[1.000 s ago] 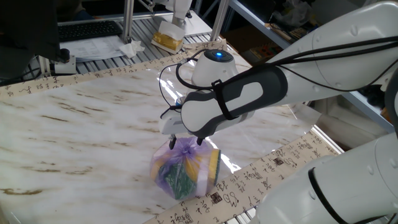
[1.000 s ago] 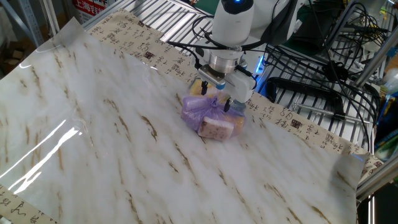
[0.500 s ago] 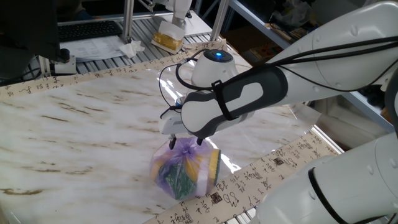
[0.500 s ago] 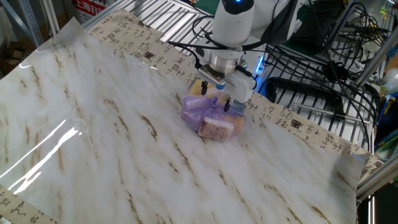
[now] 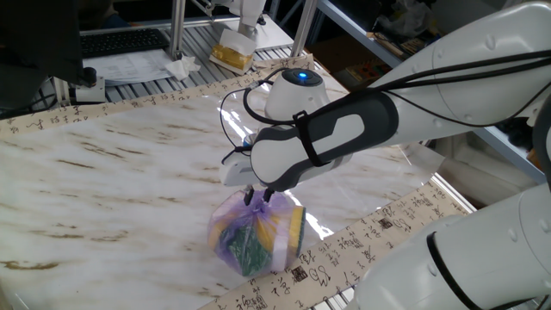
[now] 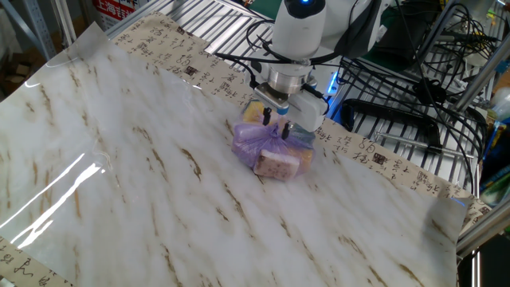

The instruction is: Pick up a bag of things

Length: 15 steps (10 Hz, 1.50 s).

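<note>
Toward the counter's (image 5: 103, 172) five-o'clock edge sits the bag of things (image 5: 256, 234), soft, thin and likely light, its lumpy contents free to shift. Its knotted top at twelve o'clock is the sensible hold, and the gripper (image 6: 276, 126) is closing its jaws on that knot.

bag: the bag (image 5: 252, 234) (image 6: 270, 149) is small, rounded, of translucent purple plastic
top: gathered into a knot that points upward
contents: green, yellow and white items show through the plastic; a pale speckled block faces the other fixed view
pose: upright, resting on the marble-patterned table
place: near the table's edge strip printed with characters
</note>
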Each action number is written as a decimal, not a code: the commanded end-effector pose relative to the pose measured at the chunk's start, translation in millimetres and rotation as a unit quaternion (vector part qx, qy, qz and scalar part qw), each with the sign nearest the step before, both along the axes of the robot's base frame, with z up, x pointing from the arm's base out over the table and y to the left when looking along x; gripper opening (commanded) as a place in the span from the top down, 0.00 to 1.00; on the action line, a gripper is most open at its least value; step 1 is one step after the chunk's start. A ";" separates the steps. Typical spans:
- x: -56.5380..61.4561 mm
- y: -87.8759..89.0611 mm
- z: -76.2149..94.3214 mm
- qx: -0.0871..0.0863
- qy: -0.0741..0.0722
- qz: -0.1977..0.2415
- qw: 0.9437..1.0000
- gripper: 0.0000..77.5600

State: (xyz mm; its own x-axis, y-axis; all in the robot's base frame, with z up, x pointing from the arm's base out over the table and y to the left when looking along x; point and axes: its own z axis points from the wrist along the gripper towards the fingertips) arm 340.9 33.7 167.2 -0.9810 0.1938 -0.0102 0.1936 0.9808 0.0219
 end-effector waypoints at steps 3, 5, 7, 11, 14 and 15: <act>0.7 0.1 0.7 0.000 -0.001 0.000 1.000 0.98; 0.7 0.1 0.7 0.000 -0.001 0.000 1.000 0.98; 0.6 0.0 3.5 -0.003 0.004 -0.002 1.000 0.98; -1.1 -2.3 27.4 -0.004 0.024 -0.002 1.000 0.98; 4.3 -6.8 53.6 -0.011 0.038 0.002 0.999 0.98; 9.1 -8.2 59.9 -0.015 0.041 0.004 0.999 0.98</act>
State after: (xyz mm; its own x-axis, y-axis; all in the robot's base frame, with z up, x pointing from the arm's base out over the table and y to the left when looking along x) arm 340.8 29.9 208.9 -0.9799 0.1947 0.0442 0.1948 0.9808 -0.0034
